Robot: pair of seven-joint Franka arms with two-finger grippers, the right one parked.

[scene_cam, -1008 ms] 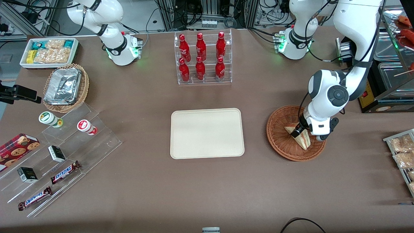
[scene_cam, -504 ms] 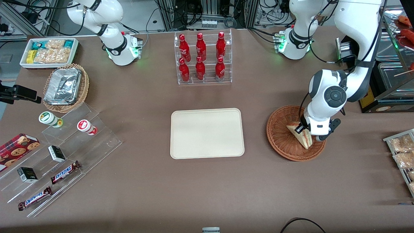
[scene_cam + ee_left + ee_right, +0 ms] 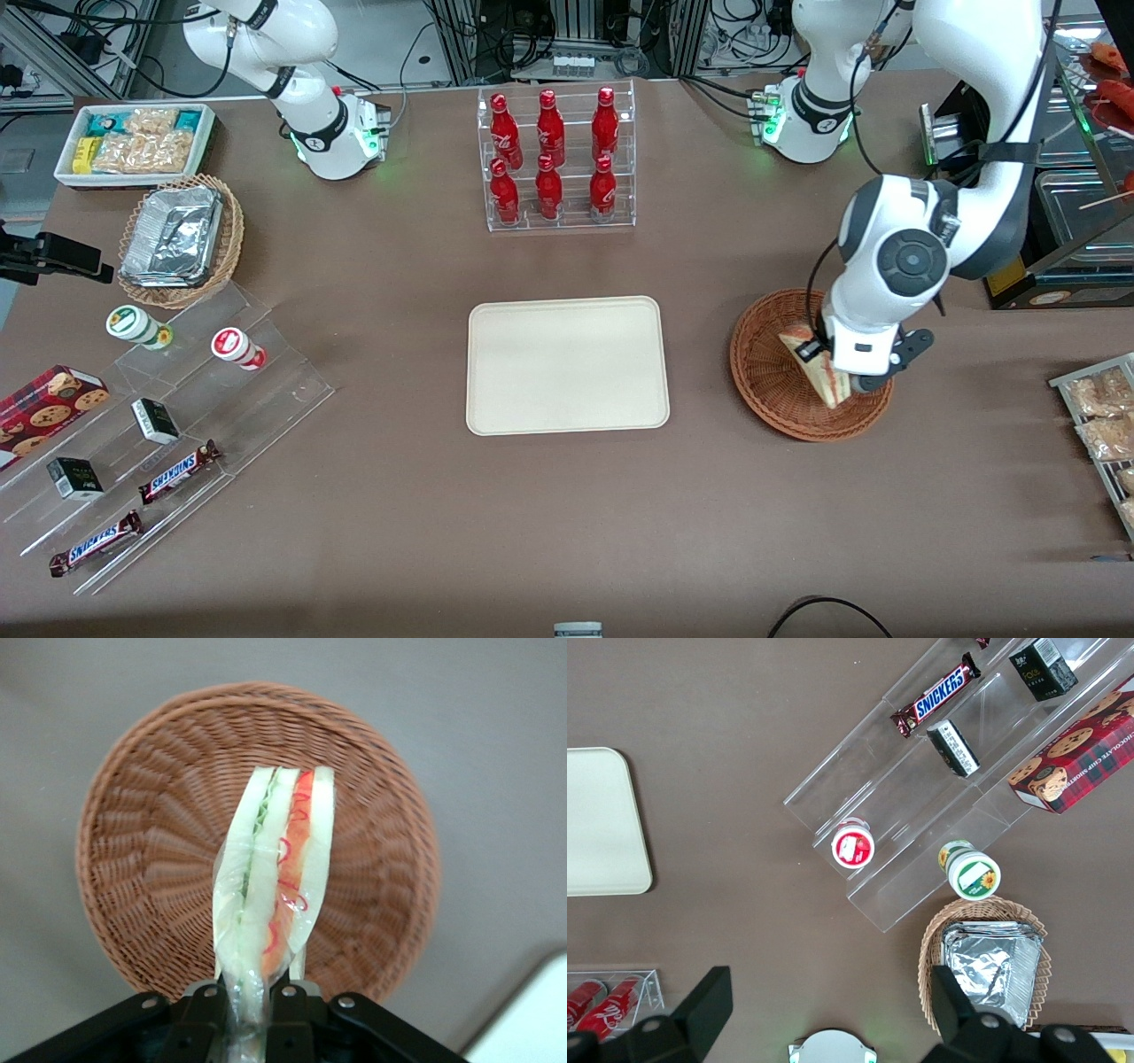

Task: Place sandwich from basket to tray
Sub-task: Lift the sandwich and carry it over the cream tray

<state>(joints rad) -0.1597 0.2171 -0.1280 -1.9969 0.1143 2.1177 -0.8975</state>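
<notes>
Lift step: gripper (image 3: 819, 357) pinching sandwich (image 3: 273, 875) above basket (image 3: 159, 850). Next: carry sideways to tray (image 3: 567, 365), w/o tilting.

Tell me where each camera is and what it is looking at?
Front view: sits high, facing the robots across the brown table; shows both white arms, the gripper above the round reddish-brown wicker basket, holding the triangular white-bread sandwich.
Left wrist view: sits on the working arm, looking down past its black fingers clamped on the sandwich above the basket.
Right wrist view: sits on the parked arm, looking down at the clear snack shelf; its dark gripper shows.
Shared: the flat cream rectangular tray, in front and right wrist views.
</notes>
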